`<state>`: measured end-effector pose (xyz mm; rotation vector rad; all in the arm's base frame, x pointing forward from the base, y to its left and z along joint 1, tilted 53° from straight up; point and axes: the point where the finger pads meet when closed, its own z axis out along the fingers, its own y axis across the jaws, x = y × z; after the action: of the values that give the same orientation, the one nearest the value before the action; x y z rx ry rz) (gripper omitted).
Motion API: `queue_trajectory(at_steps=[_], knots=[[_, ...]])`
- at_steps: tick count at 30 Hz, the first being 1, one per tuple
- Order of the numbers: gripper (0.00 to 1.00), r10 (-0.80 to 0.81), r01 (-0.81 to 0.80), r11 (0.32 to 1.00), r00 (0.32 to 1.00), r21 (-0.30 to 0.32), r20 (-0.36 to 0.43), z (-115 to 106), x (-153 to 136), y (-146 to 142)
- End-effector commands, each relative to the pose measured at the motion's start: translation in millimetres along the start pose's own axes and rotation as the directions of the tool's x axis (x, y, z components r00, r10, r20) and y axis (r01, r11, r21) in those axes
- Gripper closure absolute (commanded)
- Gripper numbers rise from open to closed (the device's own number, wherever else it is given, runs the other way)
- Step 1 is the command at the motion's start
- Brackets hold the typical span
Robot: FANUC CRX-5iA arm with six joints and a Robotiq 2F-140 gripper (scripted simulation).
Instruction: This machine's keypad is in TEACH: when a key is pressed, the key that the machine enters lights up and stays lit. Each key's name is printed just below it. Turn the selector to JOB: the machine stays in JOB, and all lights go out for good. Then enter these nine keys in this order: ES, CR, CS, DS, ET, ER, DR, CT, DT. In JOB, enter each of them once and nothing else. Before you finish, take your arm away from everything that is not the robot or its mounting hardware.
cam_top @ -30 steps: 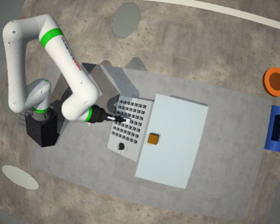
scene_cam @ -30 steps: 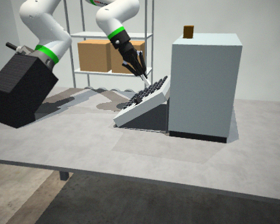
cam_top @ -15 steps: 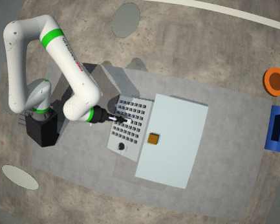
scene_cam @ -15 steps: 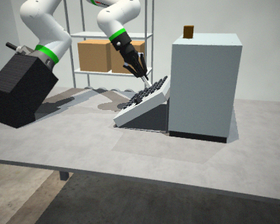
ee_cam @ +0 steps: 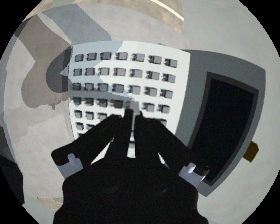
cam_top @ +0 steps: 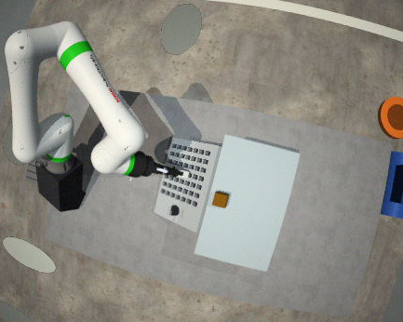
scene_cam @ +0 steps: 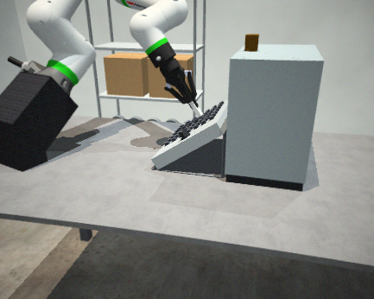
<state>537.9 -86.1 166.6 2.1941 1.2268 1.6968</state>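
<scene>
The keypad (cam_top: 187, 222) (scene_cam: 191, 149) (ee_cam: 182, 70) is a pale sloped panel with rows of dark grey keys. No key shows a light; the fingers hide some, and the printed names are too small to read. The selector (cam_top: 174, 210) (scene_cam: 185, 133) is a black knob near the panel's lower left end; its setting cannot be read. My gripper (cam_top: 181, 173) (scene_cam: 193, 104) (ee_cam: 134, 107) is shut, over the middle rows of keys. A slim pale tip (scene_cam: 196, 109) (ee_cam: 133, 106) reaches from the fingertips to the keys; whether it touches one cannot be told.
The tall pale cabinet (cam_top: 257, 186) (scene_cam: 269, 121) stands right behind the keypad, with a dark screen (ee_cam: 226, 125) on its front and a brown block (cam_top: 221, 200) (scene_cam: 251, 42) (ee_cam: 250, 151) on top. Shelves with cardboard boxes (scene_cam: 126, 74) stand in the background.
</scene>
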Motion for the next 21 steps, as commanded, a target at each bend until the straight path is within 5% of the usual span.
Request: queue_trajectory(at_steps=[1, 21], knots=[[1.00, 0.000, 0.000, 1.000, 1.000, 0.000, 0.000, 0.2, -0.1, 0.3], [1.00, 0.000, 0.000, 1.000, 1.000, 0.000, 0.000, 8.4, -0.1, 0.3]])
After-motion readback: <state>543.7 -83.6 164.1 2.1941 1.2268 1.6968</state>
